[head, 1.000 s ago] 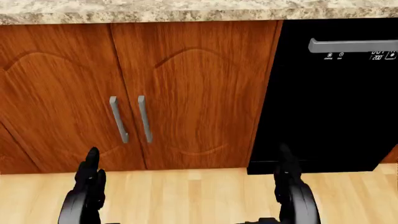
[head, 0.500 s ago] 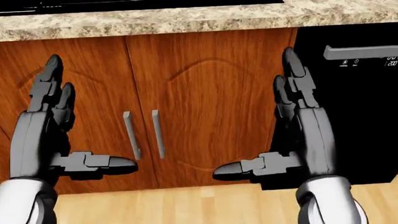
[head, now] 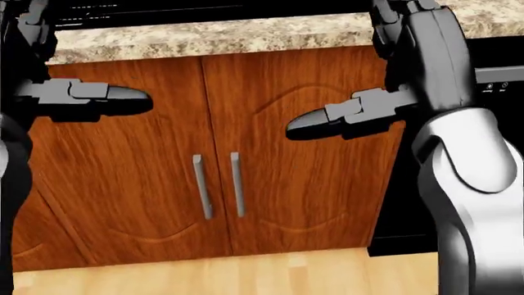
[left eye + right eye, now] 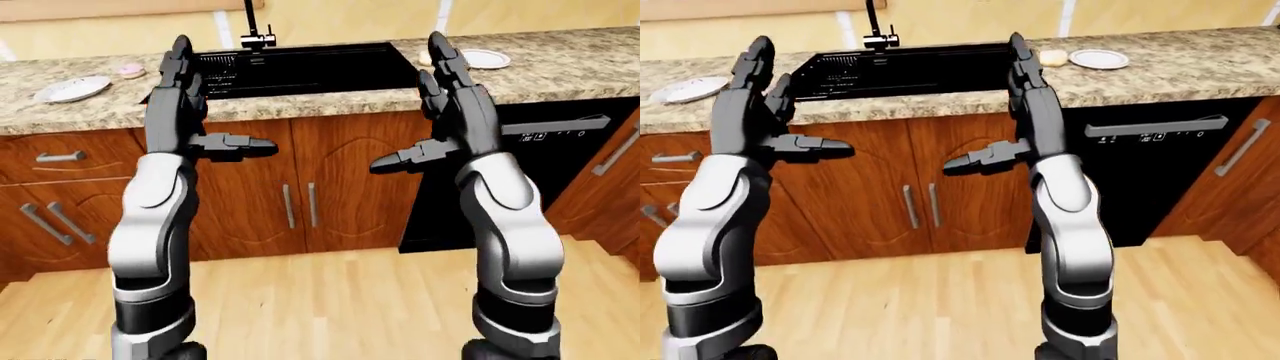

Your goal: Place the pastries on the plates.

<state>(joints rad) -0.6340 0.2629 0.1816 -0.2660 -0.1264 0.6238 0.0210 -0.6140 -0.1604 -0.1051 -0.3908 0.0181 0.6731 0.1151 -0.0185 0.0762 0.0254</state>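
On the counter, left end: white plate (image 4: 71, 88), a small pink pastry (image 4: 131, 71) just beside it on its right.
Left hand (image 4: 178, 90): raised, fingers spread, thumb out sideways, holding nothing.
Sink (image 4: 300, 67): black, between the two hands in the left-eye view.
Right hand (image 4: 452, 97): raised, splayed, empty.
Counter, right of sink: pale round pastry (image 4: 1053, 57), second white plate (image 4: 1099, 58) just beside it.
Count: two pastries, two plates, neither pastry on a plate.
Pastries versus hands: both lie higher in the eye views, apart from the fingers.
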